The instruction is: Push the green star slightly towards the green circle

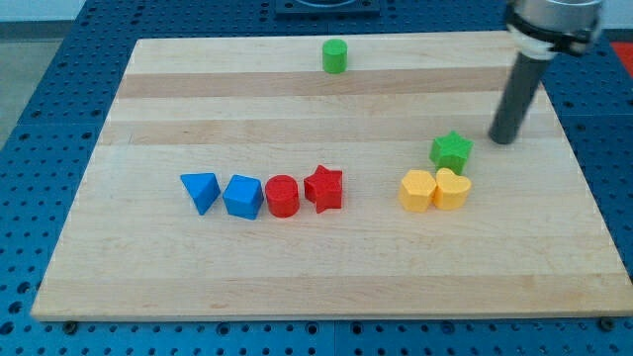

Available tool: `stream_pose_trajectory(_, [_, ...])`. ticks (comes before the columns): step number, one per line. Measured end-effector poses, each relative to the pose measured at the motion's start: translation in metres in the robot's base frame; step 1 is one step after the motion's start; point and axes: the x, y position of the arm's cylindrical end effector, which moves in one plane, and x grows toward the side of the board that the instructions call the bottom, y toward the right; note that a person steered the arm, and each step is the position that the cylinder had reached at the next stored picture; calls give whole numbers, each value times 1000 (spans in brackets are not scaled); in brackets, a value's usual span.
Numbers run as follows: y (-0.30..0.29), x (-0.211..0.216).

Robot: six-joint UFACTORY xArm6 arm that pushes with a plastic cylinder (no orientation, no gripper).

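Observation:
The green star [451, 151] sits right of the board's middle, touching the top of two yellow blocks. The green circle [334, 55], a short cylinder, stands near the view's top edge of the board, up and to the left of the star. My tip [504, 138] rests on the board just to the right of the green star and slightly above it, with a small gap between them. The rod rises from the tip towards the view's top right.
A yellow hexagon-like block [417, 190] and a yellow heart [453, 188] sit side by side just below the star. A row lies left of centre: blue triangle [201, 191], blue cube [243, 196], red cylinder [283, 195], red star [324, 187]. The wooden board [326, 267] lies on a blue perforated table.

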Motion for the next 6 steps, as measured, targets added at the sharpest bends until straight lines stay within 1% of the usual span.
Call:
stream_pose_trajectory(1, [-5, 29])
stream_pose_trajectory(2, [-35, 46])
stream_pose_trajectory(4, [-69, 49])
stream_pose_trajectory(5, [-85, 15])
stream_pose_trajectory(6, [-106, -41])
